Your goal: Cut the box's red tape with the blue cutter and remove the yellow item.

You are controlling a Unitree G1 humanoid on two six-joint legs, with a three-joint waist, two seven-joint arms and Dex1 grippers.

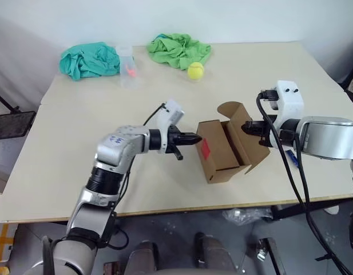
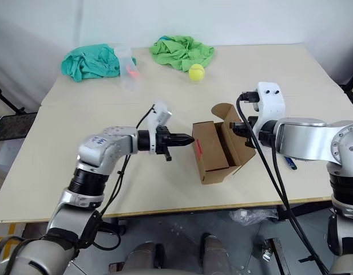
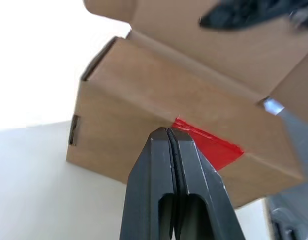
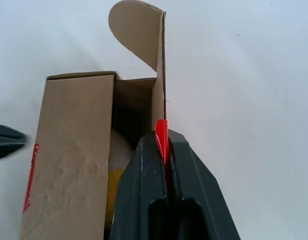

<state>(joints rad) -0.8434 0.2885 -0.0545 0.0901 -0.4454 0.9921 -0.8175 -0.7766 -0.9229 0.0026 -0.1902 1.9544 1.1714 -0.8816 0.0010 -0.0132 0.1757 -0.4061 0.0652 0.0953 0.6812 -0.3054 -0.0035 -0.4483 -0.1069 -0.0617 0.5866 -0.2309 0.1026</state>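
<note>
The brown box (image 1: 219,157) lies open in the middle of the table, its flaps spread to the right. Red tape (image 1: 204,149) marks its left face, and a strip of it clings to the flap edge (image 4: 161,131). My left gripper (image 1: 198,138) is shut and empty, its tips just short of the box's left face by the red tape (image 3: 213,147). My right gripper (image 1: 246,127) is shut on the right flap, pinching its taped edge. Inside the box the yellow item (image 4: 115,182) shows, whitish on top. The blue cutter (image 2: 290,162) lies on the table under my right arm.
At the back of the table lie a teal cloth (image 1: 87,60), a green cloth (image 1: 177,48), a fuzzy tennis ball (image 1: 195,70) and a clear plastic container (image 1: 127,64). The table's front edge (image 1: 165,209) runs close below the box.
</note>
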